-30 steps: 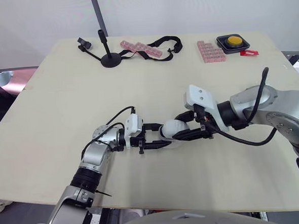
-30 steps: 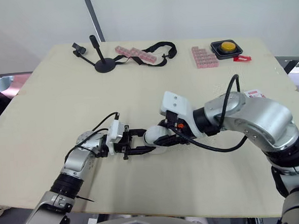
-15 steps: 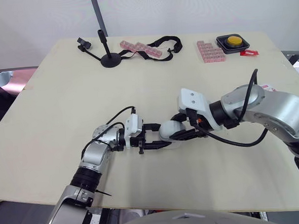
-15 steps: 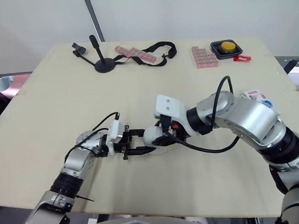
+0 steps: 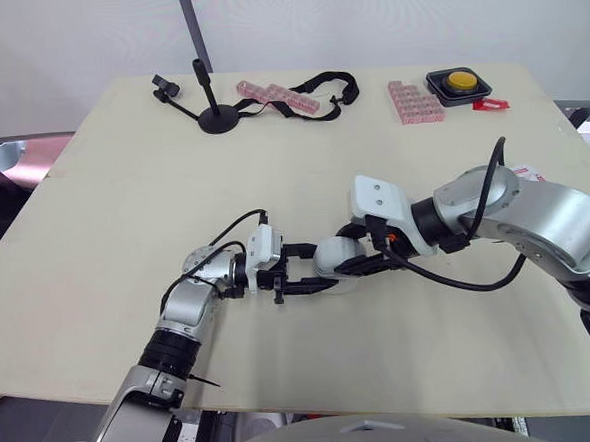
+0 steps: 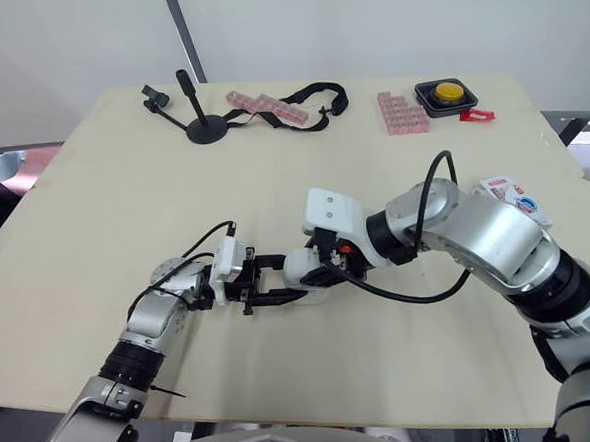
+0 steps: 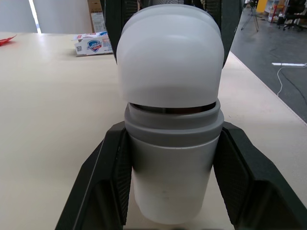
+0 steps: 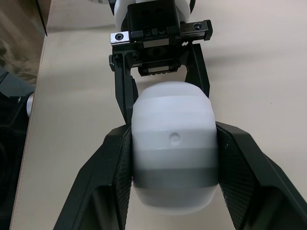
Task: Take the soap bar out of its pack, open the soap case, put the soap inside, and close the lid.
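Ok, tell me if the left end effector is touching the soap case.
Touching. Left wrist view: the left end effector's fingers press both sides of the soap case.

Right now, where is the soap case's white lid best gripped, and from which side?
Grip the white lid across its two rounded sides, above the seam, coming from the robot's right. The soap case stands upright, its grey base clamped by the left gripper, so fingers there stay off the base. The right gripper holds it so.

On the table [image 6: 103, 193], the left hand [image 6: 287, 279] and the right hand [image 6: 316, 271] both hold the white soap case [image 6: 300, 265]; the soap pack [image 6: 509, 192] lies at the right edge.
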